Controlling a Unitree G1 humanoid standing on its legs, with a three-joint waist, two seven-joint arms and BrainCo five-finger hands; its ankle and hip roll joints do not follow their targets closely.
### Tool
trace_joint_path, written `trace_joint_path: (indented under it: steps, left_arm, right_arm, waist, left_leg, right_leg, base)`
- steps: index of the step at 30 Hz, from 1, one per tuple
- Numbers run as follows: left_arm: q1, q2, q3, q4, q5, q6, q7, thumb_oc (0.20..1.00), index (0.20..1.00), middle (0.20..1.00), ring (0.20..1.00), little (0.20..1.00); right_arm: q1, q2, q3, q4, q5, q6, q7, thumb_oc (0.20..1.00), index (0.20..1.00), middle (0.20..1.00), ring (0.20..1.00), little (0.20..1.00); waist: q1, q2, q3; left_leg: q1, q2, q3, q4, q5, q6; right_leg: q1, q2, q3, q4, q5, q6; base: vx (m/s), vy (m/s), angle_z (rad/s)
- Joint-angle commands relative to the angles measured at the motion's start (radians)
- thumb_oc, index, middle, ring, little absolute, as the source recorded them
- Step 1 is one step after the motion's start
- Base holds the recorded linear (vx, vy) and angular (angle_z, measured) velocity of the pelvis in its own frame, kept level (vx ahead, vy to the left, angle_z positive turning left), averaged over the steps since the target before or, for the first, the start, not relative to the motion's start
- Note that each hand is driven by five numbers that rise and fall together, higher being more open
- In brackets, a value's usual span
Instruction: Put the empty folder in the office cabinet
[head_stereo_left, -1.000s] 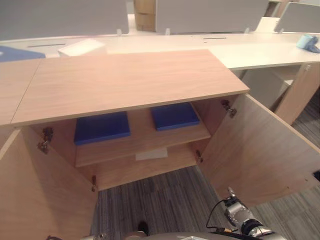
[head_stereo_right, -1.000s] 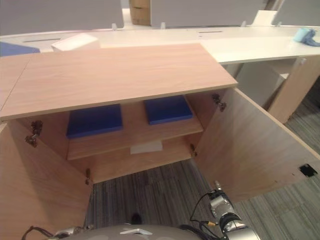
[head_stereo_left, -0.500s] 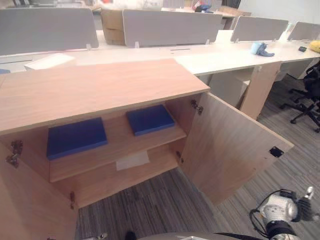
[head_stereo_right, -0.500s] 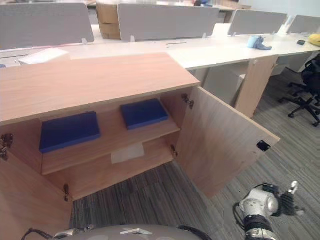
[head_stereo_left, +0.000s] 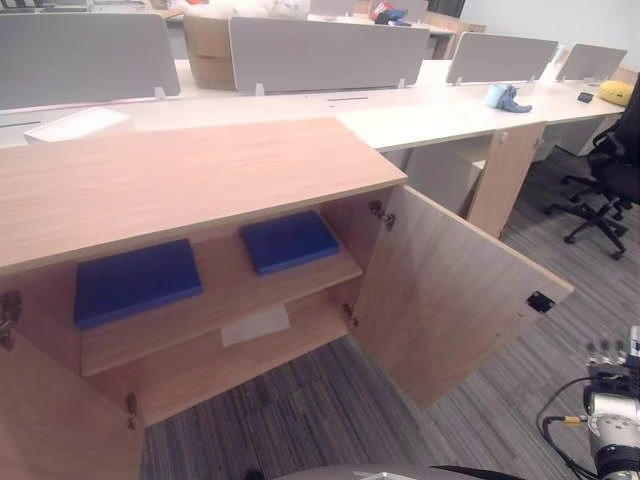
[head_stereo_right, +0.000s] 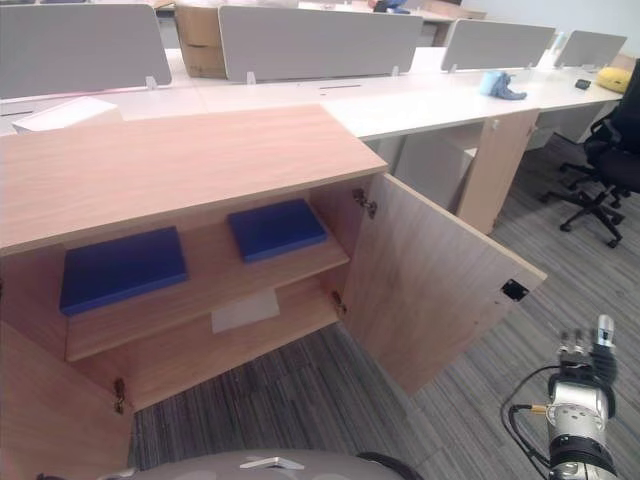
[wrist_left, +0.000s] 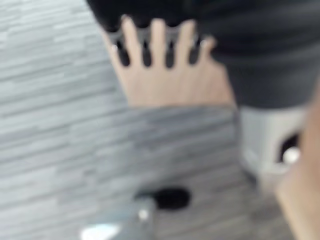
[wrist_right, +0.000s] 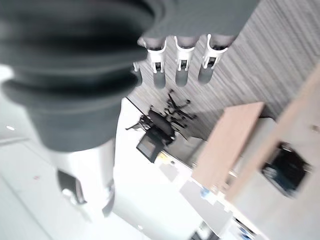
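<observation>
**Change.** Against the earlier pictures the head camera has swung towards 3 o'clock. The two blue folders have kept their places on the shelf. The right hand (head_stereo_right: 585, 350) has gone from 5 o'clock to 4 o'clock, fingers straight and holding nothing.

**Left hand** (wrist_left: 160, 45). Fingers straight, holding nothing, seen in its wrist view.

**Task item.** One blue folder (head_stereo_left: 135, 280) at 9 o'clock and a second blue folder (head_stereo_left: 290, 240) near centre, both flat on the upper shelf of the office cabinet (head_stereo_left: 200, 175). I cannot tell which is the empty one. Placement looks done.

**Surroundings.**
- White sheet (head_stereo_left: 255, 325) on the lower shelf.
- Right door (head_stereo_left: 455, 295) wide open, between the right hand and the shelves.
- Desk (head_stereo_left: 430, 110) at 12 o'clock.
- Office chair (head_stereo_left: 605, 170) at 2 o'clock.
</observation>
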Motion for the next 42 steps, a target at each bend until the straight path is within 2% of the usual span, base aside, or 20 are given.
trace_joint_path:
  steps: [1, 2, 5, 10, 20, 25, 28, 29, 30, 31, 32, 33, 34, 35, 36, 37, 38, 39, 42]
  left_arm:
    - [-0.041, 0.017, 0.005, 0.047, 0.074, -0.024, 0.013, 1.000, 1.000, 1.000, 1.000, 1.000]
    - [-0.034, 0.016, 0.008, 0.050, 0.090, -0.035, 0.013, 1.000, 1.000, 1.000, 1.000, 1.000]
    - [-0.033, 0.020, 0.008, 0.051, 0.091, -0.038, 0.010, 1.000, 1.000, 1.000, 1.000, 1.000]
    - [-0.022, 0.031, 0.008, 0.051, 0.109, -0.038, 0.002, 1.000, 1.000, 1.000, 1.000, 1.000]
    - [-0.006, 0.043, 0.018, 0.035, 0.119, -0.044, -0.007, 1.000, 1.000, 1.000, 1.000, 1.000]
    - [-0.008, 0.045, 0.016, 0.029, 0.122, -0.046, -0.010, 1.000, 1.000, 1.000, 1.000, 1.000]
    - [-0.011, 0.050, 0.017, 0.018, 0.124, -0.040, -0.009, 1.000, 1.000, 1.000, 1.000, 1.000]
    - [-0.013, 0.053, 0.014, 0.010, 0.120, -0.033, -0.008, 1.000, 1.000, 1.000, 1.000, 1.000]
    - [-0.014, 0.052, 0.014, 0.005, 0.121, -0.031, -0.005, 1.000, 1.000, 1.000, 1.000, 1.000]
    - [-0.014, 0.053, 0.014, 0.004, 0.123, -0.032, -0.005, 1.000, 1.000, 1.000, 1.000, 1.000]
    - [-0.016, 0.059, 0.003, -0.004, 0.118, -0.029, -0.005, 1.000, 1.000, 1.000, 1.000, 1.000]
    - [-0.016, 0.059, 0.003, -0.004, 0.118, -0.029, -0.005, 1.000, 1.000, 1.000, 1.000, 1.000]
    - [-0.020, 0.064, 0.000, -0.008, 0.117, -0.025, -0.007, 1.000, 1.000, 1.000, 1.000, 1.000]
    - [-0.020, 0.064, 0.000, -0.008, 0.117, -0.025, -0.007, 1.000, 1.000, 1.000, 1.000, 1.000]
    - [-0.021, 0.071, 0.002, -0.011, 0.123, -0.020, -0.011, 1.000, 1.000, 1.000, 1.000, 1.000]
    - [-0.019, 0.071, 0.002, -0.010, 0.124, -0.020, -0.012, 1.000, 1.000, 1.000, 1.000, 1.000]
    - [-0.017, 0.073, 0.004, -0.008, 0.129, -0.021, -0.014, 1.000, 1.000, 1.000, 1.000, 1.000]
    - [-0.017, 0.073, 0.004, -0.008, 0.129, -0.021, -0.014, 1.000, 1.000, 1.000, 1.000, 1.000]
    - [-0.013, 0.078, 0.012, -0.006, 0.147, -0.019, -0.021, 1.000, 1.000, 1.000, 1.000, 1.000]
  right_arm:
    - [-0.128, -0.093, -0.009, 0.082, -0.134, 0.163, 0.062, 1.000, 1.000, 1.000, 1.000, 1.000]
    - [-0.162, -0.144, 0.013, 0.164, -0.175, 0.211, 0.054, 1.000, 1.000, 1.000, 1.000, 1.000]
    - [-0.180, -0.166, 0.020, 0.189, -0.182, 0.228, 0.070, 1.000, 1.000, 1.000, 1.000, 1.000]
    - [-0.235, -0.233, 0.062, 0.260, -0.286, 0.288, 0.083, 1.000, 1.000, 1.000, 1.000, 1.000]
    - [-0.250, -0.269, 0.102, 0.309, -0.420, 0.315, 0.128, 1.000, 1.000, 1.000, 1.000, 1.000]
    - [-0.255, -0.267, 0.117, 0.315, -0.478, 0.302, 0.158, 1.000, 1.000, 1.000, 1.000, 1.000]
    - [-0.262, -0.272, 0.143, 0.317, -0.569, 0.262, 0.094, 1.000, 1.000, 1.000, 1.000, 1.000]
    - [-0.265, -0.279, 0.151, 0.325, -0.625, 0.244, 0.009, 1.000, 1.000, 1.000, 1.000, 1.000]
    - [-0.271, -0.288, 0.162, 0.345, -0.622, 0.244, -0.037, 1.000, 1.000, 1.000, 1.000, 1.000]
    - [-0.275, -0.293, 0.162, 0.356, -0.610, 0.243, -0.024, 1.000, 1.000, 1.000, 1.000, 1.000]
    - [-0.283, -0.298, 0.162, 0.363, -0.610, 0.250, 0.036, 1.000, 1.000, 1.000, 1.000, 1.000]
    - [-0.283, -0.298, 0.162, 0.363, -0.610, 0.250, 0.036, 1.000, 1.000, 1.000, 1.000, 1.000]
    - [-0.293, -0.302, 0.180, 0.351, -0.636, 0.253, 0.101, 1.000, 1.000, 1.000, 1.000, 1.000]
    - [-0.293, -0.302, 0.180, 0.351, -0.636, 0.253, 0.101, 1.000, 1.000, 1.000, 1.000, 1.000]
    - [-0.306, -0.309, 0.201, 0.336, -0.651, 0.267, 0.173, 1.000, 1.000, 1.000, 1.000, 1.000]
    - [-0.311, -0.310, 0.210, 0.331, -0.655, 0.270, 0.194, 1.000, 1.000, 1.000, 1.000, 1.000]
    - [-0.321, -0.310, 0.230, 0.319, -0.681, 0.278, 0.257, 1.000, 1.000, 1.000, 1.000, 1.000]
    - [-0.321, -0.310, 0.230, 0.319, -0.681, 0.278, 0.257, 1.000, 1.000, 1.000, 1.000, 1.000]
    - [-0.350, -0.304, 0.305, 0.279, -0.778, 0.306, 0.414, 1.000, 1.000, 1.000, 1.000, 1.000]
  waist:
    - [0.043, 0.011, 0.038]
    - [0.059, 0.006, 0.036]
    - [0.066, 0.005, 0.036]
    - [0.092, 0.002, 0.036]
    - [0.110, 0.002, 0.038]
    - [0.113, 0.002, 0.038]
    - [0.116, 0.001, 0.039]
    - [0.117, 0.001, 0.040]
    - [0.121, 0.002, 0.042]
    - [0.123, 0.002, 0.043]
    - [0.128, 0.002, 0.048]
    - [0.128, 0.002, 0.048]
    - [0.132, 0.002, 0.053]
    - [0.132, 0.002, 0.053]
    - [0.134, 0.001, 0.055]
    - [0.134, 0.001, 0.055]
    - [0.136, 0.000, 0.054]
    - [0.136, 0.000, 0.054]
    - [0.141, -0.004, 0.051]
  left_leg:
    - [0.065, -0.070, -0.010, 0.002, -0.237, 0.031]
    - [0.062, -0.069, -0.016, 0.002, -0.233, 0.027]
    - [0.060, -0.069, -0.021, 0.002, -0.231, 0.026]
    - [0.056, -0.070, -0.040, 0.002, -0.223, 0.020]
    - [0.053, -0.076, -0.056, 0.002, -0.219, 0.018]
    - [0.053, -0.079, -0.060, 0.002, -0.219, 0.019]
    - [0.053, -0.080, -0.061, 0.002, -0.219, 0.020]
    - [0.053, -0.080, -0.060, 0.002, -0.219, 0.020]
    - [0.053, -0.081, -0.062, 0.002, -0.219, 0.021]
    - [0.052, -0.081, -0.065, 0.002, -0.218, 0.021]
    - [0.051, -0.081, -0.068, 0.002, -0.215, 0.021]
    - [0.051, -0.081, -0.068, 0.002, -0.215, 0.021]
    - [0.052, -0.082, -0.072, 0.002, -0.216, 0.021]
    - [0.052, -0.082, -0.072, 0.002, -0.216, 0.021]
    - [0.053, -0.082, -0.074, 0.002, -0.216, 0.020]
    - [0.054, -0.082, -0.074, 0.002, -0.216, 0.020]
    - [0.054, -0.083, -0.075, 0.002, -0.216, 0.019]
    - [0.054, -0.083, -0.075, 0.002, -0.216, 0.019]
    - [0.053, -0.083, -0.076, 0.002, -0.214, 0.016]
  right_leg:
    - [-0.022, 0.020, 0.001, 0.002, -0.013, 0.017]
    - [-0.021, 0.021, -0.006, 0.002, -0.015, 0.016]
    - [-0.020, 0.022, -0.009, 0.002, -0.016, 0.015]
    - [-0.017, 0.025, -0.025, 0.002, -0.019, 0.012]
    - [-0.014, 0.020, -0.040, 0.002, -0.021, 0.010]
    - [-0.014, 0.019, -0.043, 0.002, -0.021, 0.010]
    - [-0.015, 0.018, -0.042, 0.002, -0.018, 0.012]
    - [-0.016, 0.017, -0.042, 0.002, -0.017, 0.013]
    - [-0.016, 0.017, -0.041, 0.002, -0.016, 0.015]
    - [-0.016, 0.017, -0.042, 0.002, -0.015, 0.015]
    - [-0.016, 0.015, -0.047, 0.002, -0.011, 0.015]
    - [-0.016, 0.015, -0.047, 0.002, -0.011, 0.015]
    - [-0.015, 0.014, -0.051, 0.002, -0.011, 0.017]
    - [-0.015, 0.014, -0.051, 0.002, -0.011, 0.017]
    - [-0.013, 0.013, -0.054, 0.002, -0.013, 0.016]
    - [-0.012, 0.013, -0.055, 0.002, -0.014, 0.016]
    - [-0.012, 0.013, -0.056, 0.002, -0.014, 0.016]
    - [-0.012, 0.013, -0.056, 0.002, -0.014, 0.016]
    - [-0.011, 0.012, -0.060, 0.002, -0.018, 0.014]
  base:
    - [0.02, -0.062, 0.02]
    - [0.03, -0.075, 0.03]
    - [0.01, -0.033, 0.04]
    - [0.02, -0.030, 0.03]
    - [0.01, -0.006, 0.06]
    - [0.00, 0.000, 0.00]
    - [0.00, 0.000, 0.00]
    - [0.00, 0.000, 0.00]
    - [0.00, 0.000, 0.00]
    - [0.00, 0.000, 0.00]
    - [0.00, 0.000, 0.00]
    - [0.00, 0.000, 0.00]
    - [0.00, 0.000, 0.00]
    - [0.02, -0.003, 0.03]
    - [0.02, 0.002, 0.04]
    - [0.02, 0.005, 0.09]
    - [0.01, 0.005, 0.07]
    - [0.02, 0.001, 0.07]
    - [0.01, -0.001, 0.01]
